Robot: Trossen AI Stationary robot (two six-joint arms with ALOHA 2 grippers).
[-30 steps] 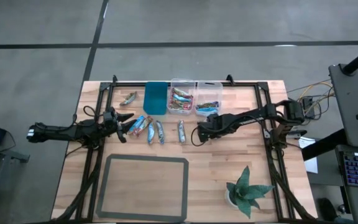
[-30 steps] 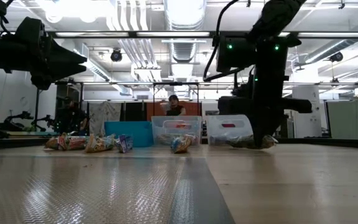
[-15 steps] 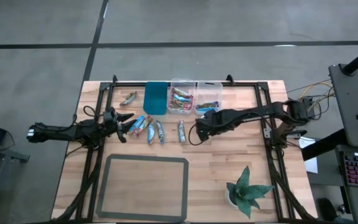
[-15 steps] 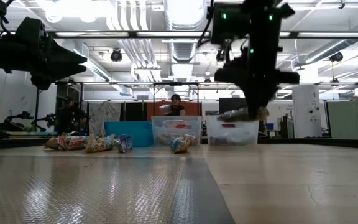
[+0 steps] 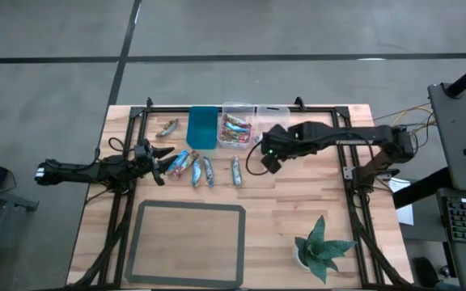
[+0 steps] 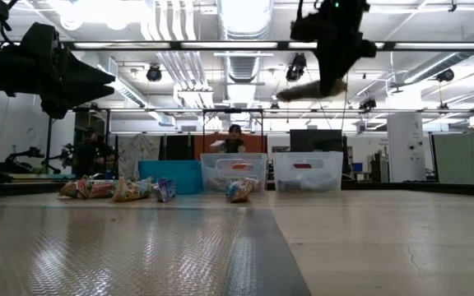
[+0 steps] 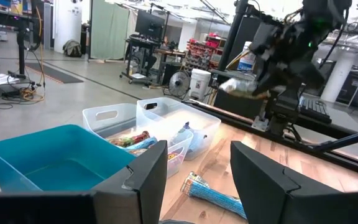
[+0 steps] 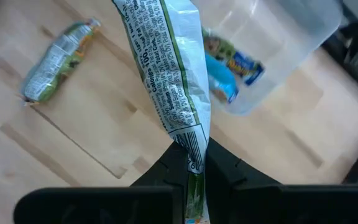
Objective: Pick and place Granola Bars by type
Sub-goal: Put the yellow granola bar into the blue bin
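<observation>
Glossy foil wrapper (image 8: 169,81), clear plastic bin (image 8: 272,56), matt wooden table (image 8: 104,143).

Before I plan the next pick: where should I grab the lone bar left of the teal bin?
Across its narrow middle, straight down from above. The bar lies flat and slanted on the table, apart from the teal bin, so turn the left claw crosswise to its length.
</observation>
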